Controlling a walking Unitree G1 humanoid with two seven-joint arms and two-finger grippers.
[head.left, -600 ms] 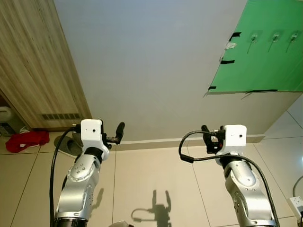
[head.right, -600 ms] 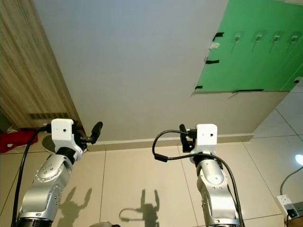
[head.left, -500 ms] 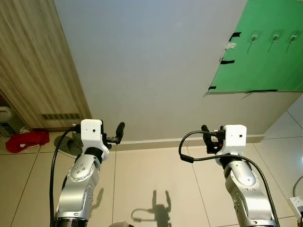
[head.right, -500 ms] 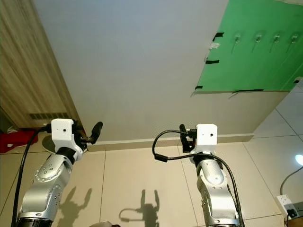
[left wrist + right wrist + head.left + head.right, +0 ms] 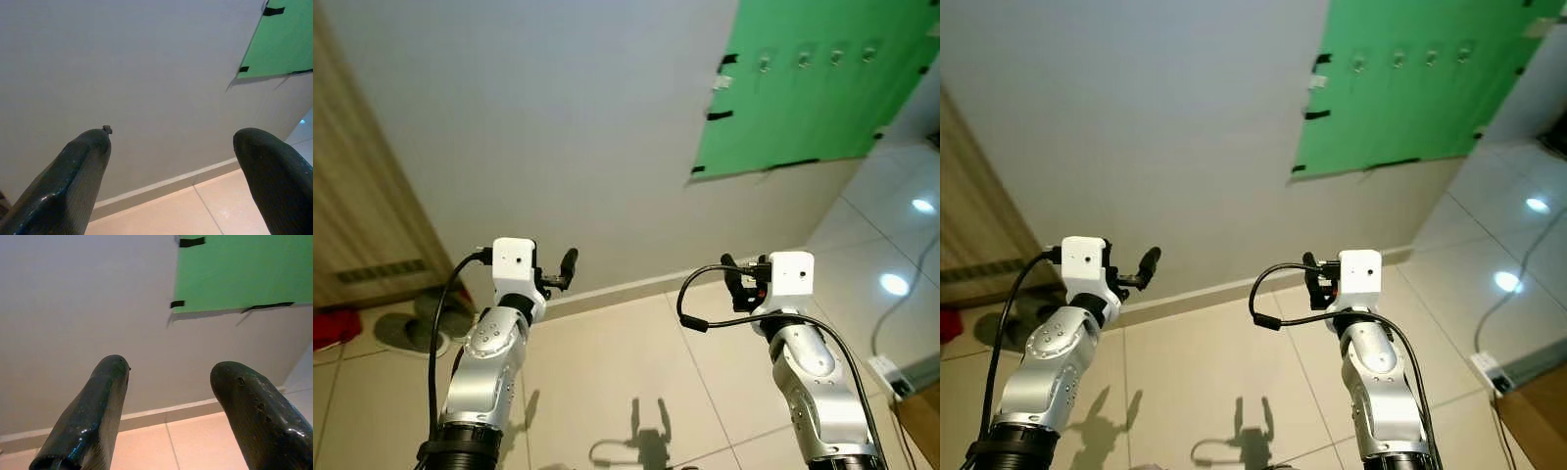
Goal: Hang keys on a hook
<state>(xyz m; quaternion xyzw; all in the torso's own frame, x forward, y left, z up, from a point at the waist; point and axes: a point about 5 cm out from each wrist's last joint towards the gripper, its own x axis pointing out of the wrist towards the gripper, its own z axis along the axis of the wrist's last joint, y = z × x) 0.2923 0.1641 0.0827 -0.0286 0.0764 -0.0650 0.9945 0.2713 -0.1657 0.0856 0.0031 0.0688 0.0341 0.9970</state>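
Both grippers held up facing the wall, well below the green board [image 5: 793, 88] w/ its row of hooks [image 5: 803, 59]. Left gripper [image 5: 171, 161] fingers spread apart, nothing in them. Right gripper [image 5: 168, 401] same, gaping and empty.

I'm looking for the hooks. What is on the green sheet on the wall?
Four small hooks in a row near the top of the green sheet, with black tape at its edges. No keys visible on them.
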